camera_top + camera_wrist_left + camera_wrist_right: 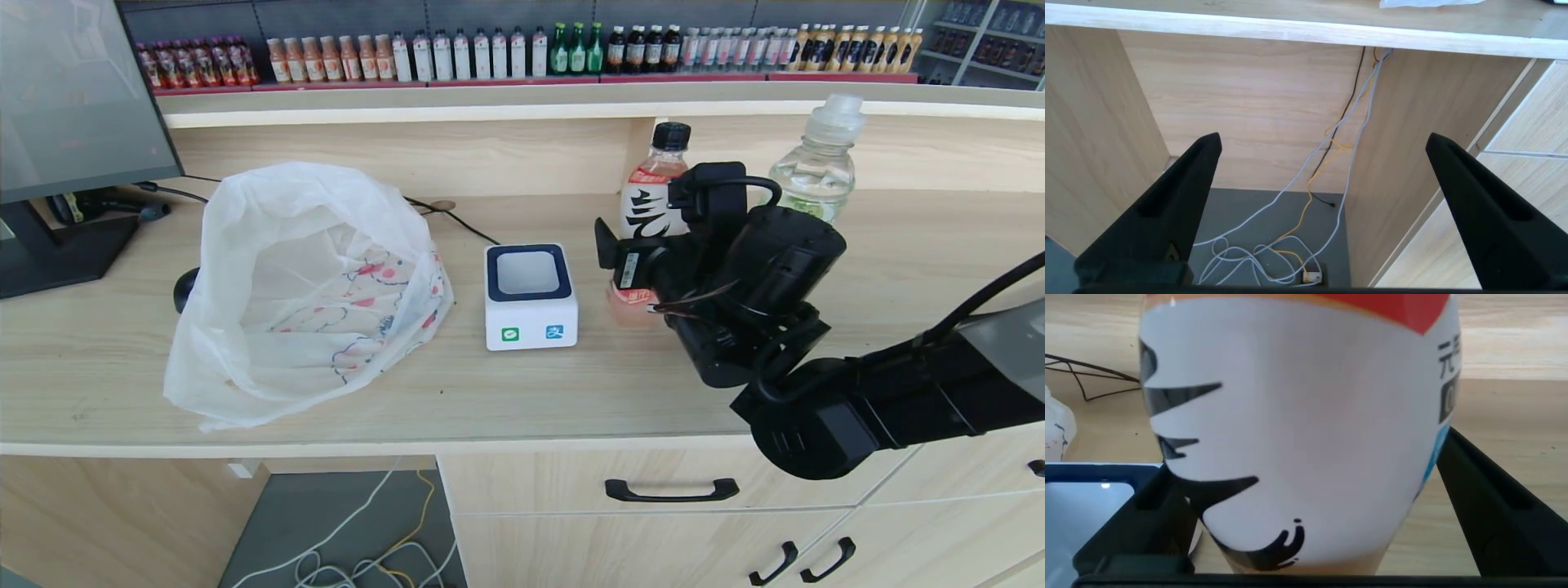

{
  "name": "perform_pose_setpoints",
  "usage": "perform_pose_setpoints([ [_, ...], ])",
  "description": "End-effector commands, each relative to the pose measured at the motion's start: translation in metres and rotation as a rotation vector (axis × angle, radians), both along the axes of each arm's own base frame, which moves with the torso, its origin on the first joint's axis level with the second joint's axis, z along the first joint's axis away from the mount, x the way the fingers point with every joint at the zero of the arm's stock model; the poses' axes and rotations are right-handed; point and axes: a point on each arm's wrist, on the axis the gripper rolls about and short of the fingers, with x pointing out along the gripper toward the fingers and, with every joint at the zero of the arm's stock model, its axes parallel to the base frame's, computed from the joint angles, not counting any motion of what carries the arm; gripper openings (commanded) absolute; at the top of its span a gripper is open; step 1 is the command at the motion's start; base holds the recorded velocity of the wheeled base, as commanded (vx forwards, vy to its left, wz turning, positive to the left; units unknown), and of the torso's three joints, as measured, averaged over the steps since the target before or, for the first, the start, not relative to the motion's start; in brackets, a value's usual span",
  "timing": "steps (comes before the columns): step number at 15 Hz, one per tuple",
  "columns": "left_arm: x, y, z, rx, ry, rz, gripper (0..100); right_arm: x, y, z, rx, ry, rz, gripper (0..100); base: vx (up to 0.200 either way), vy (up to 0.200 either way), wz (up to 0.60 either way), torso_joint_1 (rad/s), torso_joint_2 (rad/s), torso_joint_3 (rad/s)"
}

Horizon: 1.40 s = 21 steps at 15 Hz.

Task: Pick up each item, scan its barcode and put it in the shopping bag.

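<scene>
While the left gripper [1323,143] hangs low, below the front edge of the light wooden counter [522,392], its two black fingers stand wide apart and hold nothing. Beyond them white and yellow cables [1315,204] trail down the recess under the counter.

Up on the counter, the right gripper [1306,453] is level with the lower half of the plastic drink bottle [647,204], which has a black cap, a white label with black brushstrokes and a peach-coloured drink inside. The jaws are spread wide and the bottle stands upright between them on the counter, one finger [1490,510] on each side. Its body fills almost the whole gap; whether the pads press on the label I cannot tell.

Just to the left of the right gripper sits the white box-shaped scanner [531,298] with a dark blue frame round its top window, near the bottle but apart from it. Farther to the gripper's left, past the scanner, lies the thin white plastic shopping bag [310,294] with red and blue print, its mouth gaping toward the counter's front edge. Behind the gripper and a little to its right, a clear plastic bottle [816,171] with a white cap stands upright by the raised back ledge [408,110]. Farthest off, past the ledge, rows of drink bottles line a shelf [522,53].
</scene>
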Motion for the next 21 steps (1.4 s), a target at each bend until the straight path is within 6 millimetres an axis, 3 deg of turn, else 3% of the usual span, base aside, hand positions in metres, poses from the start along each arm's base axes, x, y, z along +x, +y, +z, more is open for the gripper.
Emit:
perform_pose_setpoints([
  [1, 0.000, 0.000, 0.000, 0.000, -0.001, 0.001, 100, 0.002, 0.001, -0.001, 0.000, 0.000, -0.001, 100, 0.000, 0.000, 0.00, 0.000, 0.00, 0.000],
  [8, 0.000, 0.000, 0.000, 0.000, -0.001, 0.001, 100, 0.002, 0.001, -0.001, 0.005, -0.002, -0.002, 100, 0.000, 0.000, 0.00, 0.000, 0.00, 0.000],
  [9, 0.000, 0.000, 0.000, 0.000, -0.001, 0.001, 100, 0.002, 0.001, -0.001, 0.005, -0.002, 0.000, 0, 0.000, 0.000, 0.00, 0.000, 0.00, 0.000],
  [21, 0.000, 0.000, 0.000, 0.000, -0.001, 0.001, 100, -0.001, -0.001, 0.010, 0.032, -0.054, -0.004, 0, 0.000, 0.000, 0.00, 0.000, 0.00, 0.000],
])
